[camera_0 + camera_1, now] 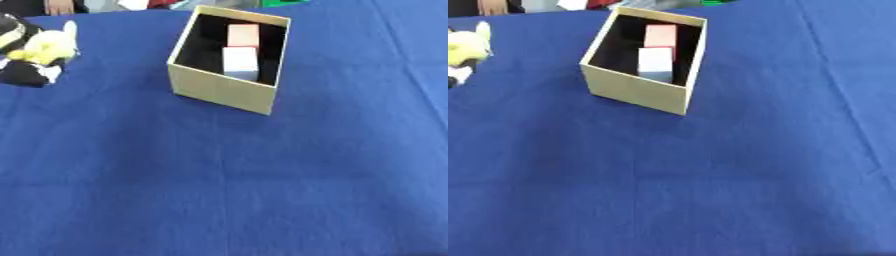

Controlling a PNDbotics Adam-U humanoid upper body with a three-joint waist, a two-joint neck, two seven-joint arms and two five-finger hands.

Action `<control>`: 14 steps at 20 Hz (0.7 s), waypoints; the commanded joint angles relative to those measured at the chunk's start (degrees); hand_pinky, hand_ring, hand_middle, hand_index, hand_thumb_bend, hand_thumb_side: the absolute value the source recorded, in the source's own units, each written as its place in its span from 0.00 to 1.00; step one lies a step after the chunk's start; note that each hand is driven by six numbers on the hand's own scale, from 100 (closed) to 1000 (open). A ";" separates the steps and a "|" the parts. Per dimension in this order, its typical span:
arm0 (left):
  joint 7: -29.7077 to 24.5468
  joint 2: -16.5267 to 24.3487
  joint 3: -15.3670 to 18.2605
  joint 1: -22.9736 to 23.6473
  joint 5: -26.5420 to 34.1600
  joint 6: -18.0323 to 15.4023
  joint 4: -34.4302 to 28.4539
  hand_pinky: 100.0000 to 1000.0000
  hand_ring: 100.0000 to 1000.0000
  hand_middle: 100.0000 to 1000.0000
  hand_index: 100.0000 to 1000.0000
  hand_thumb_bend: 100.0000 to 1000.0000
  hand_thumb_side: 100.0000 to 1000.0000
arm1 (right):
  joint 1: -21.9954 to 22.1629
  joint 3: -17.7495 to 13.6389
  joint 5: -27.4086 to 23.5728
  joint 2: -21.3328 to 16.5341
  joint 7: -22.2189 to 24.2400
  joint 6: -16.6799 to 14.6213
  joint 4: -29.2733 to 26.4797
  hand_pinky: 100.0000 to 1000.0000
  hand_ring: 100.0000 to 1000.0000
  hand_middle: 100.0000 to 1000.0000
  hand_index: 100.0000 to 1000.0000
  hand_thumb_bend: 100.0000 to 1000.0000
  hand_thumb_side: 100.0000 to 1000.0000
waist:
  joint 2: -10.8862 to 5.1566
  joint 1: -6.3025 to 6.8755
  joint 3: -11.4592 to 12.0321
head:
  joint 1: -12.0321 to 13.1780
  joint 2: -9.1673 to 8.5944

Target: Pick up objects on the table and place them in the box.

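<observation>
Cardboard box [223, 90] stands open-topped at about twelve o'clock on the blue worktop [262, 190], turned slightly askew, with a dark inside. Two blocks already lie in it: a white block [240, 62] nearer the front wall and a pinkish block [243, 35] just behind it, apparently touching. At about ten o'clock, well apart from the box near the left edge, a yellow plush toy [48, 47] shows against some black-and-white thing that cannot be made out further; the toy seems to be what remains to put in the box. Neither robot hand can be made out for certain in either view, so whether its fingers are apart, together or clamped on anything cannot be told. The step in hand is probably getting the toy into the box, though whether it is still to be grasped or already held cannot be told. To do it well, the left robot hand is the natural choice, coming in from nine o'clock, its grip round the soft body rather than an ear or edge. Carrying it over the near rim and releasing it in the free left side of the box should avoid the blocks.
</observation>
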 commanded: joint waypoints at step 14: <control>-0.24 -8.04 -2.11 -12.28 0.02 -2.97 -1.15 0.61 0.66 0.53 0.65 0.00 0.39 | -0.85 -0.30 0.13 -1.72 0.38 0.16 -0.93 0.83 0.70 0.62 0.74 0.00 0.80 | -1.58 0.50 -0.41 | 0.39 0.95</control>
